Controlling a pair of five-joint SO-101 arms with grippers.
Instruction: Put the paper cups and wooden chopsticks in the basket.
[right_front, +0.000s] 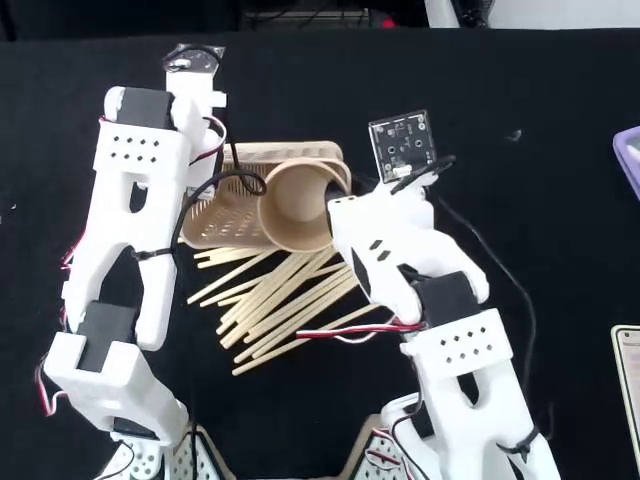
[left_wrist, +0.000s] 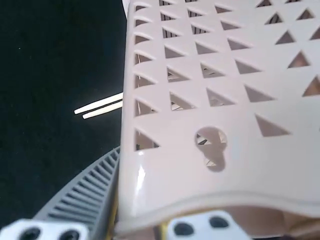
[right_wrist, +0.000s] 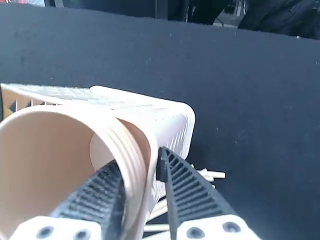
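Note:
A beige basket (right_front: 290, 152) with triangular holes lies tipped at the table's middle, and its wall (left_wrist: 225, 75) stands right in front of the left wrist camera. My left gripper (right_front: 222, 185) is at the basket's left end, one ribbed finger (left_wrist: 85, 200) pressed against the outside of the wall, so it is shut on the basket. My right gripper (right_wrist: 137, 170) is shut on the rim of the nested paper cups (right_front: 300, 205), which are held sideways at the basket's mouth (right_wrist: 160, 115). Several wooden chopsticks (right_front: 280, 300) lie fanned out on the black cloth just in front of the basket.
A purple object (right_front: 630, 155) pokes in at the right edge, with a card (right_front: 628, 370) lower down the same edge. Red and white cables (right_front: 350, 332) trail over the chopsticks near the right arm. Bare black cloth stretches behind the basket and to the far right.

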